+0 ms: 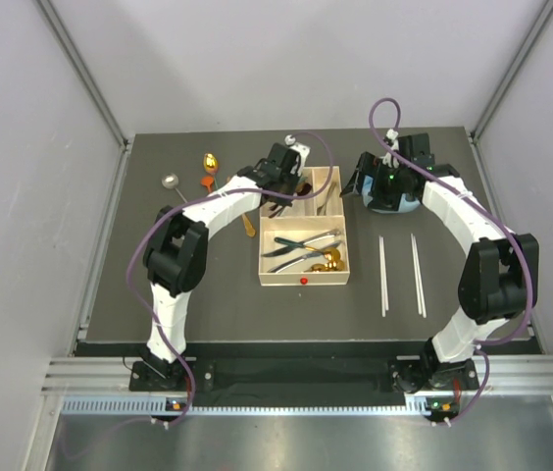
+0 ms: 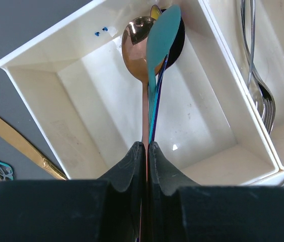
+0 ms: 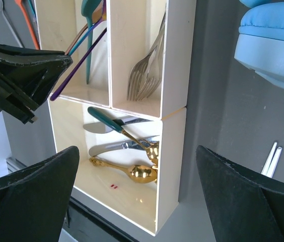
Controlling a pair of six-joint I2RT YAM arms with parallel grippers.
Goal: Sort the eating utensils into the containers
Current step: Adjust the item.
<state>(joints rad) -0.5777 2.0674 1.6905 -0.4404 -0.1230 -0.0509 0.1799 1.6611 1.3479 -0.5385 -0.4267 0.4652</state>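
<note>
My left gripper [image 2: 147, 147] is clamped on a rose-gold spoon [image 2: 136, 43], with a teal spoon [image 2: 163, 33] alongside, over the tray's [image 1: 326, 279] eleven o'clock compartment. Both wrist views show forks [image 3: 144, 80] next door. The red dot [image 1: 303, 280] shows from above, at six o'clock. My right gripper [image 3: 137, 151] gapes wide.

White links, black joint housings on left arm [image 1: 220, 204] and right arm [image 1: 458, 211]. Purple cable [image 1: 131, 270] looped along each. Matte black left gripper [image 2: 147, 147], right gripper [image 3: 137, 161]; thick, rounded wedge fingers [image 3: 31, 196].
</note>
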